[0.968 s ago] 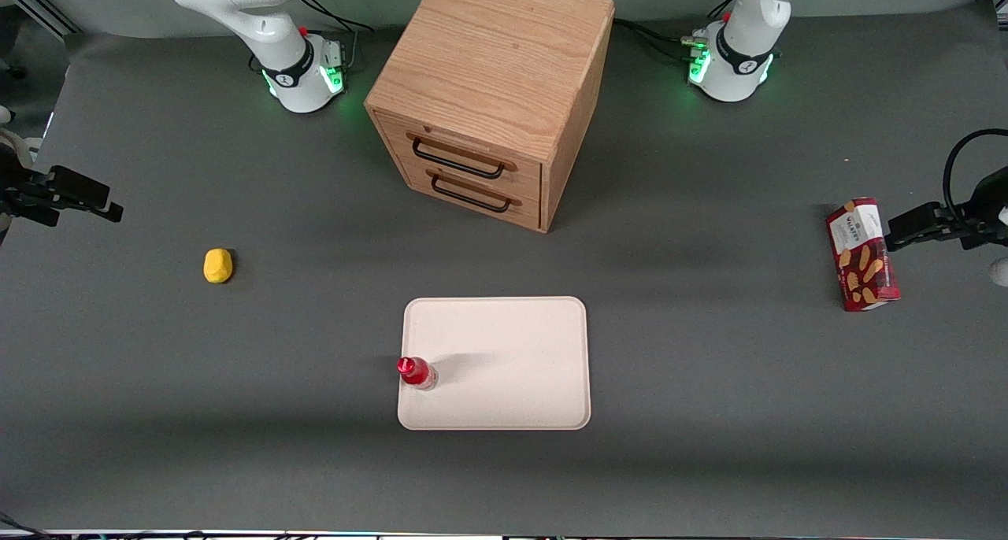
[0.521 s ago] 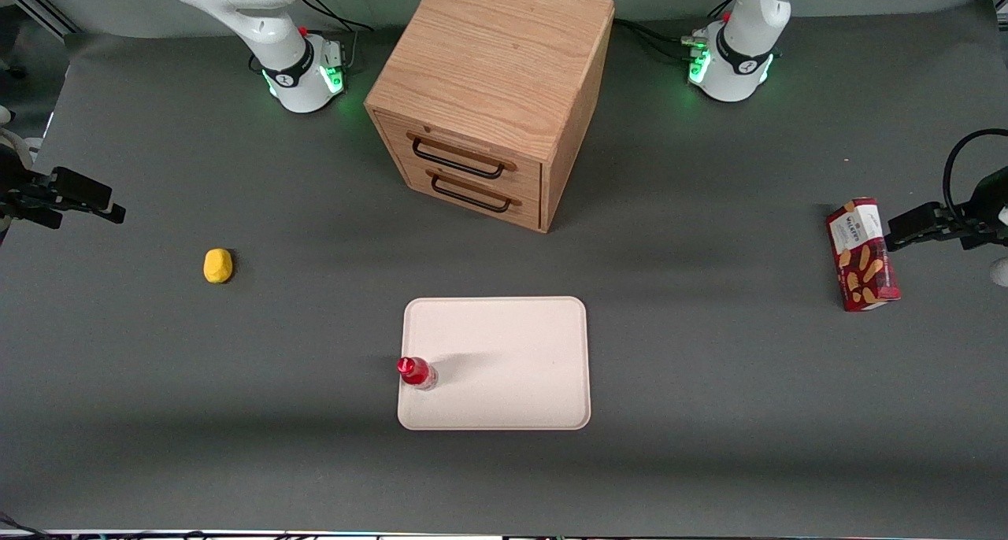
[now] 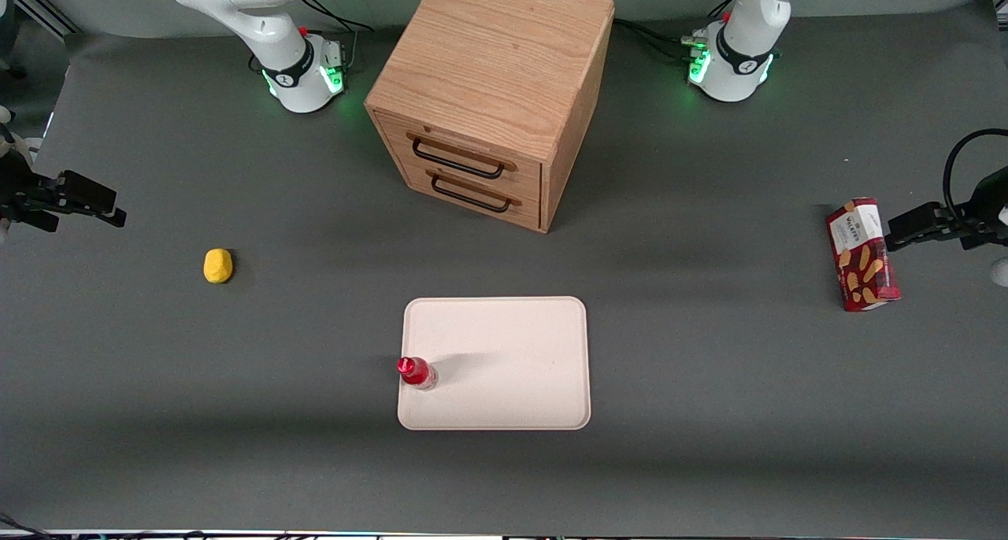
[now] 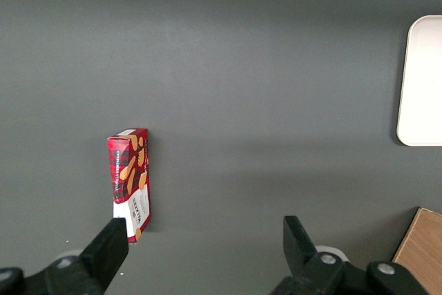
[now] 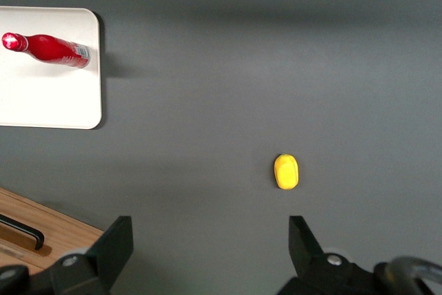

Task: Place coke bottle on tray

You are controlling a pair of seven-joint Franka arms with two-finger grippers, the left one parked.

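Observation:
The coke bottle (image 3: 416, 372) (image 5: 47, 49), slim and red with a shiny red cap, stands upright on the cream-white tray (image 3: 504, 359) (image 5: 48, 94), close to the tray edge nearest the working arm. My gripper (image 3: 106, 212) (image 5: 210, 236) hangs high at the working arm's end of the table, far from bottle and tray. Its fingers are spread wide with only bare grey table between them.
A small yellow lump (image 3: 218, 265) (image 5: 286, 171) lies on the table between my gripper and the tray. A wooden two-drawer cabinet (image 3: 492, 99) stands farther from the front camera than the tray. A red biscuit box (image 3: 862, 254) (image 4: 130, 184) lies toward the parked arm's end.
My gripper has hardly moved at the table's end. The bottle, tray and other things have not moved.

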